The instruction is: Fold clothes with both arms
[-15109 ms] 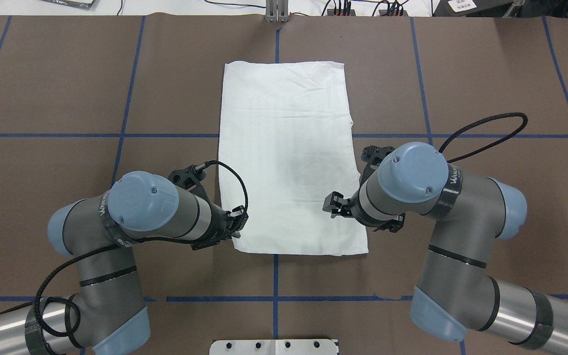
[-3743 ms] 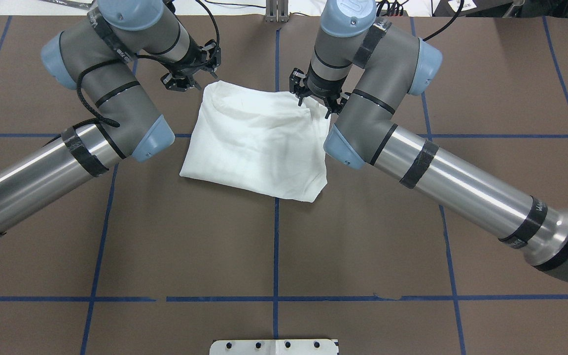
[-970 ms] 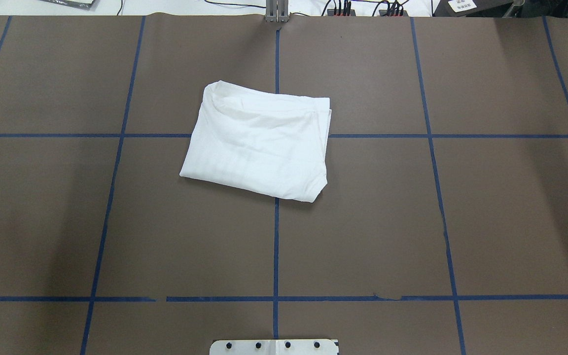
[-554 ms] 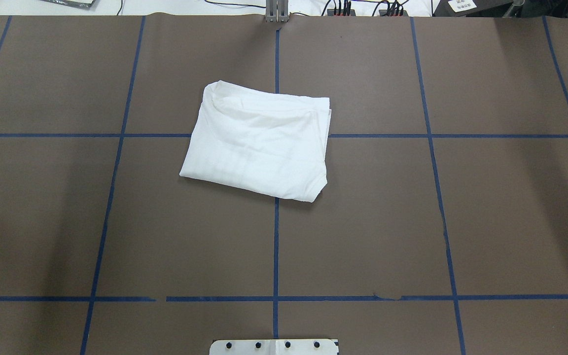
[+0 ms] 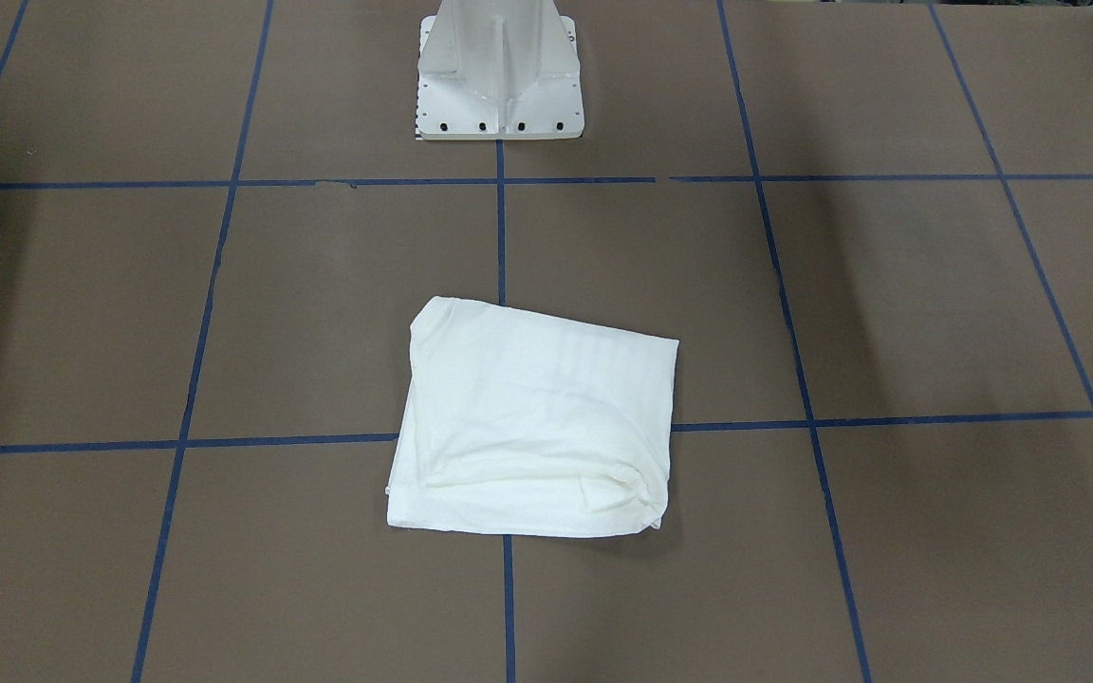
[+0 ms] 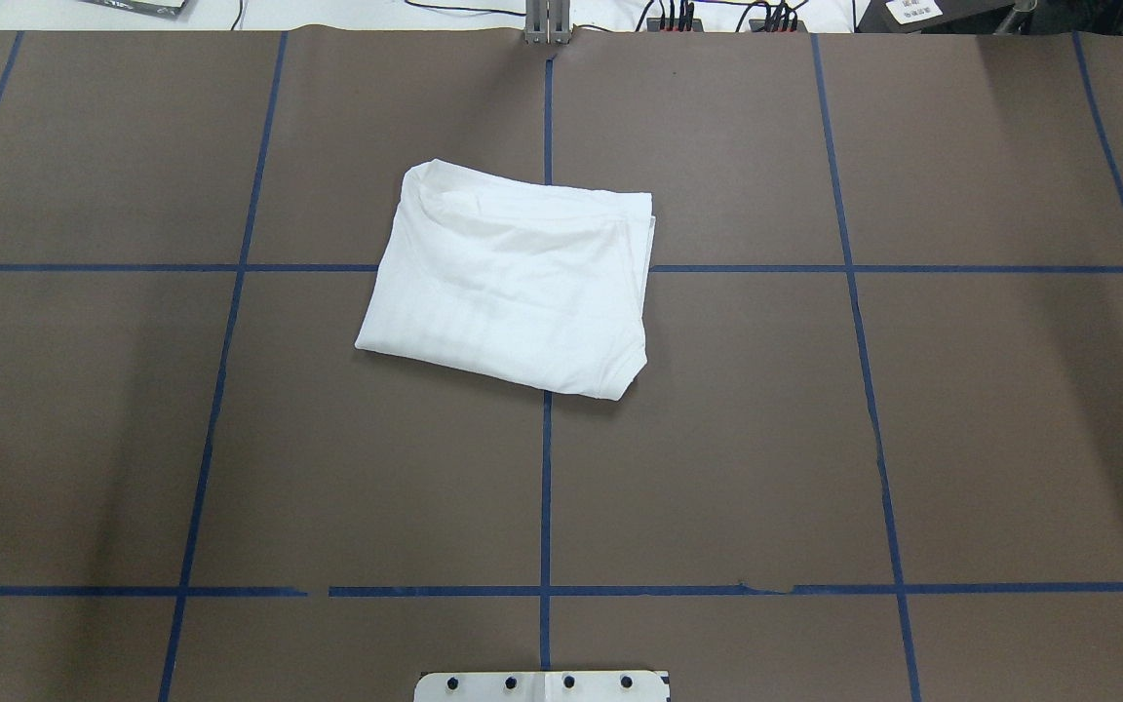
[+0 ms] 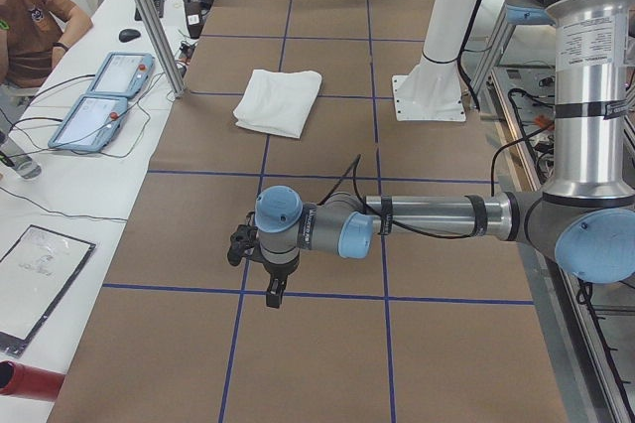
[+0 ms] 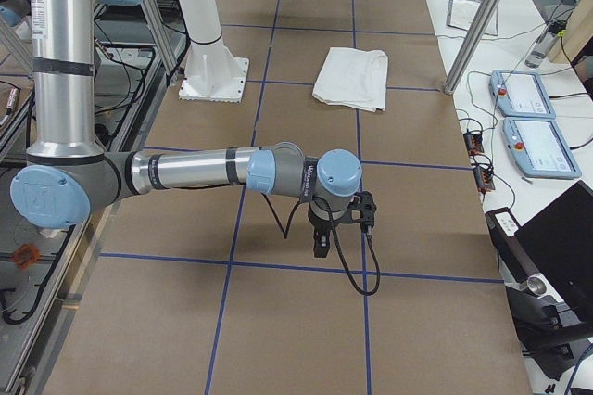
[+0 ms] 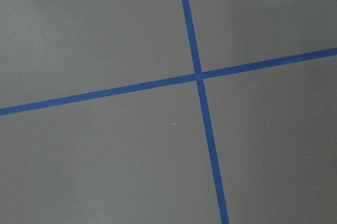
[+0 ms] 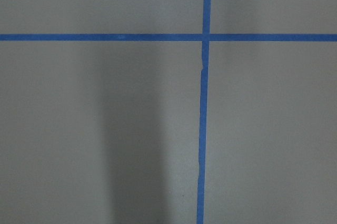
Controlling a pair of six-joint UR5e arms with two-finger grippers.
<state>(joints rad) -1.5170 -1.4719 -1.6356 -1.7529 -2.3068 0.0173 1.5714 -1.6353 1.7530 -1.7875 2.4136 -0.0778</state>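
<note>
**A:** Which step is in hand?

**B:** The last one, I'd judge. The shirt (image 6: 508, 278) lies in a compact, slightly skewed bundle in the middle of the table (image 6: 815, 439). It sits over a crossing of the blue tape lines (image 6: 547, 487), out ahead of the white pedestal (image 5: 499, 66). Nothing touches it.

**A:** So what does the next move call for?

**B:** Little, probably. The edge farthest from the robot looks puckered in the front-facing view. Any tidying would need both arms to reach in to the middle and press or re-pinch that edge.

**A:** Where are the arms?

**B:** Well apart from the shirt, one toward each end of the table. The left arm (image 7: 427, 214) has its forearm held level and low, with the left gripper (image 7: 272, 292) pointing down at the table. The right arm (image 8: 195, 170) mirrors it, with the right gripper (image 8: 321, 245) also pointing down.

**A:** And the jaws?

**B:** I cannot tell how far open either pair is, as only the side views show them. Neither has the shirt.
</note>
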